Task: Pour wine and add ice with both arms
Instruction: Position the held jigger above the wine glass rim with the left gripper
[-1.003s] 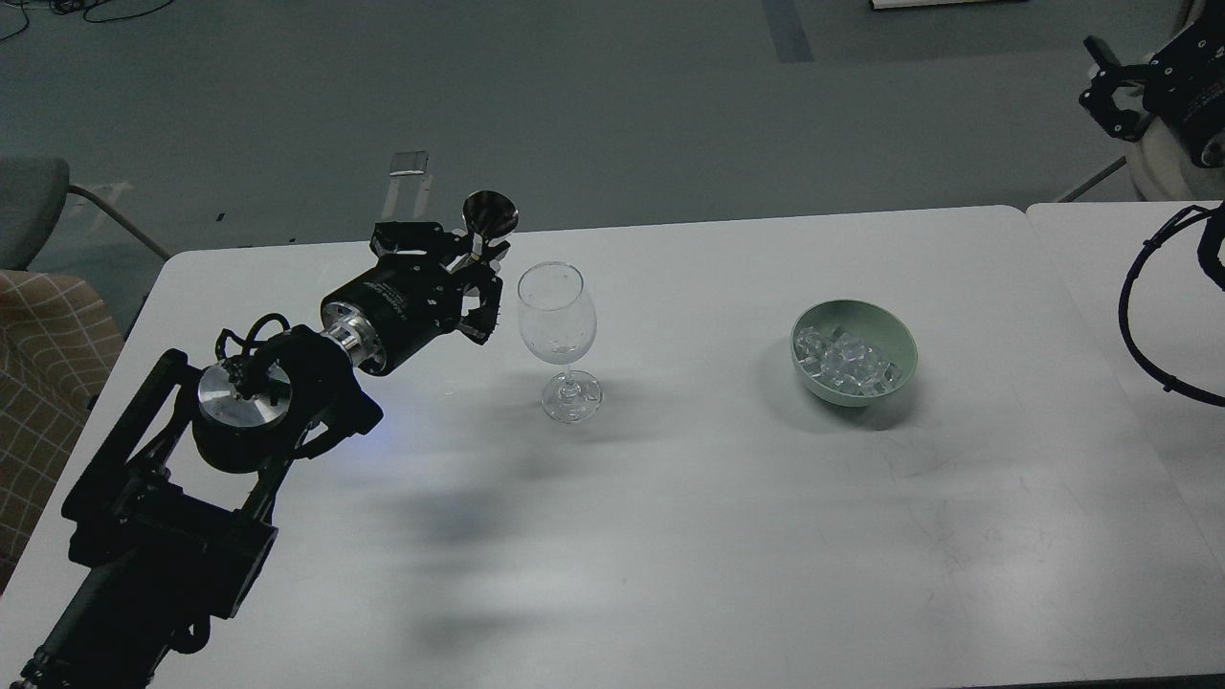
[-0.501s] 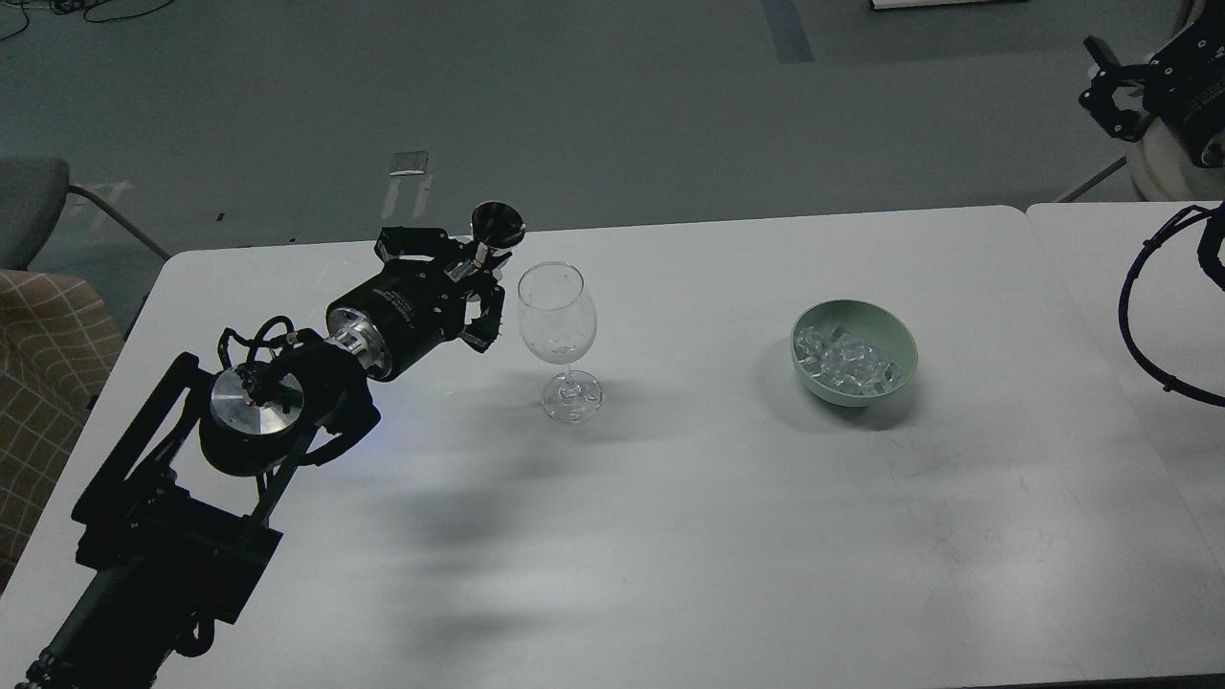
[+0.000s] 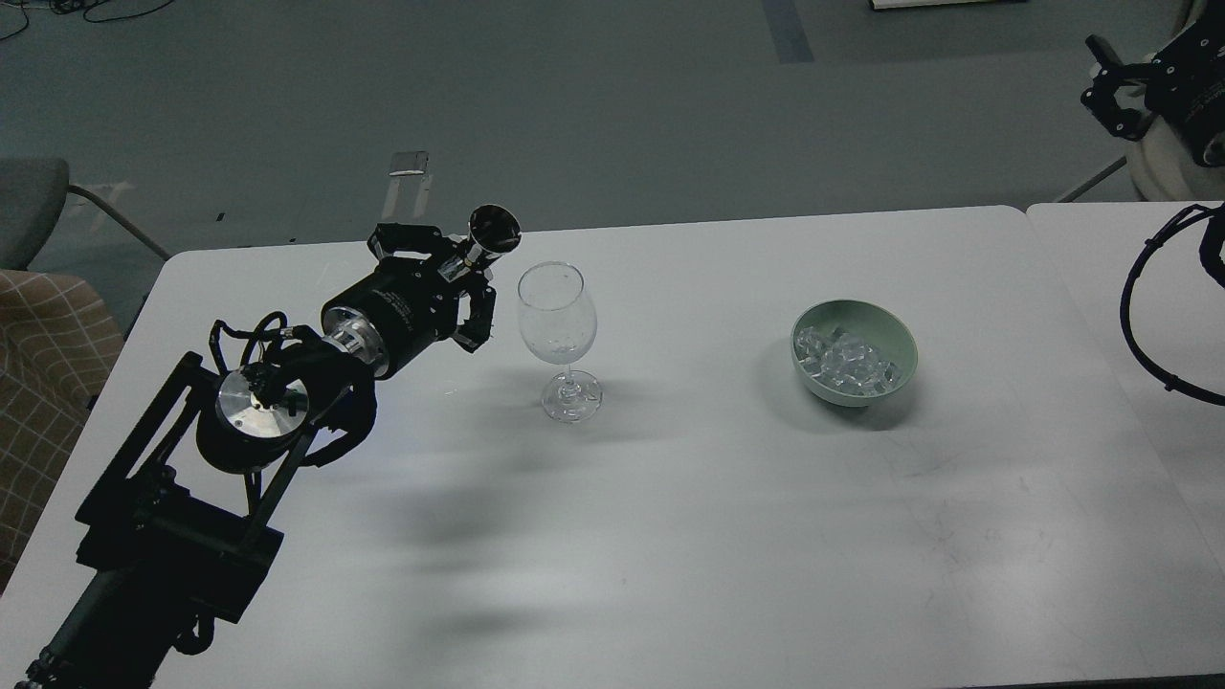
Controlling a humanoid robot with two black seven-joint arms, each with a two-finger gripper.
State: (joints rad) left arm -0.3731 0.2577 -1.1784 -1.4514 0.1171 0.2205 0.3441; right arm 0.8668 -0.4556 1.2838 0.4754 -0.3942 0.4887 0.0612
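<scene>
An empty clear wine glass (image 3: 557,316) stands upright on the white table (image 3: 670,498). My left gripper (image 3: 466,273) is just left of the glass's bowl. It is shut on the stem of a small dark metal measuring cup (image 3: 494,228), which is tilted with its mouth toward me, above and left of the glass's rim. A pale green bowl (image 3: 900,340) to the right holds several clear ice cubes (image 3: 847,362). My right gripper (image 3: 1110,88) is raised at the top right, off the table, with its claws apart and nothing in them.
A second white table (image 3: 1129,258) adjoins on the right, with a loop of black cable (image 3: 1144,325) over it. A grey chair (image 3: 29,206) and a checked cushion (image 3: 48,364) are beyond the left edge.
My left wrist has turned and the metal cup has tipped further and dropped slightly beside the glass's rim. The glass, bowl and right arm have not moved.
</scene>
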